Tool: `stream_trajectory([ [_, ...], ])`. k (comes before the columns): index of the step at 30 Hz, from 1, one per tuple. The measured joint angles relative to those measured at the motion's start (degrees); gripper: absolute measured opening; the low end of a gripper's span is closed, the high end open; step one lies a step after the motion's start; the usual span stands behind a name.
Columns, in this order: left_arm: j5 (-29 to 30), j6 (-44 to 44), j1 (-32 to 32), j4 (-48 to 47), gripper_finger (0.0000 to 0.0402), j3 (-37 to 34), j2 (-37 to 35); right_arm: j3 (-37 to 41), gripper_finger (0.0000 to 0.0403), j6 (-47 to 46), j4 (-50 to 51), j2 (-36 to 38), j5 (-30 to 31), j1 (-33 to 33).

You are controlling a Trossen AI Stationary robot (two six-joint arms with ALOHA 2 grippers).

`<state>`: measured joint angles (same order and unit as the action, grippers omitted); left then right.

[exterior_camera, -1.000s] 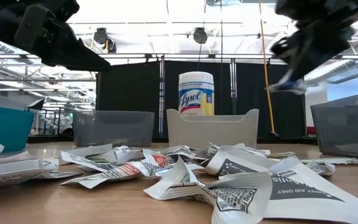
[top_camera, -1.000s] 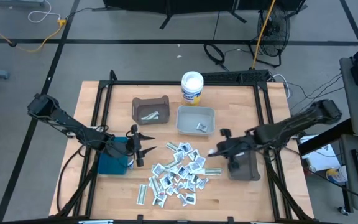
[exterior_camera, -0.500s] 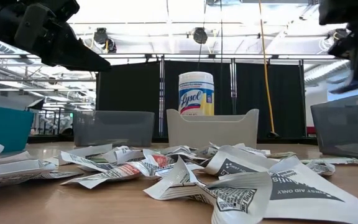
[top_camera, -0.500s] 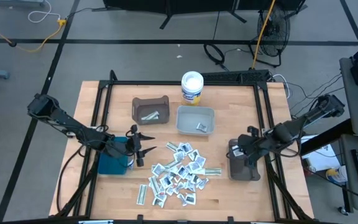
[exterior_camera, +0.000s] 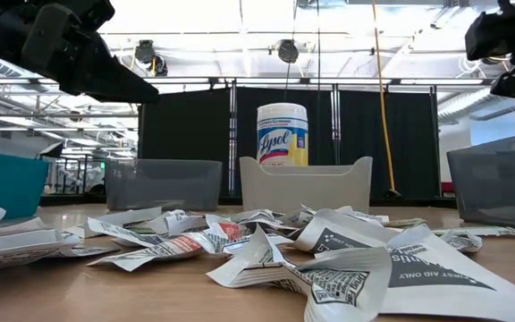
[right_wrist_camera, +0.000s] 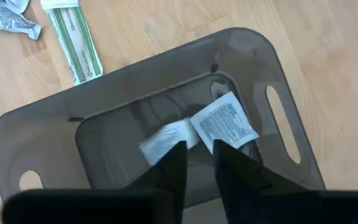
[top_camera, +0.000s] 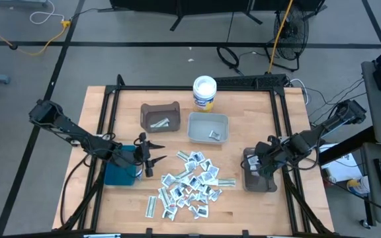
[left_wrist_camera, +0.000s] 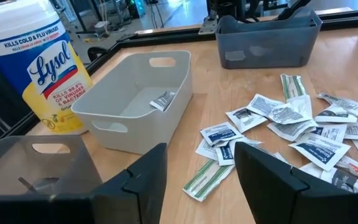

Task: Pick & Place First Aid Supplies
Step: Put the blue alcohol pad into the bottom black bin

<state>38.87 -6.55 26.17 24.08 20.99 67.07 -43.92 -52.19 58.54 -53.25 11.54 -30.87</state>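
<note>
Your readable print: "Lysol", "KILLS COLD & FLU VIRUS" on tub; "FIRST AID ONLY" on packet.

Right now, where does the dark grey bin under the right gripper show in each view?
High: grey bin, right of the packet pile.
Low: far right edge.
Left wrist: far corner.
Right wrist: fills the frame.
Shared landmark: the green-striped strip beside it.

Bright overhead light; near packets blurred.
</note>
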Motion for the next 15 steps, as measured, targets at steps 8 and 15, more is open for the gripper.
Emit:
stream_trajectory([
  [8,-4.0,-3.3,0.0,-0.4,0.0193,0.0,0.0,0.0,0.0139,9.0,-7.0,1.3,1.5,0.0],
  [15,-9.7,-6.3,0.5,-1.3,0.0193,3.0,0.0,0.0,0.0137,30.0,-20.1,2.1,9.6,0.0],
])
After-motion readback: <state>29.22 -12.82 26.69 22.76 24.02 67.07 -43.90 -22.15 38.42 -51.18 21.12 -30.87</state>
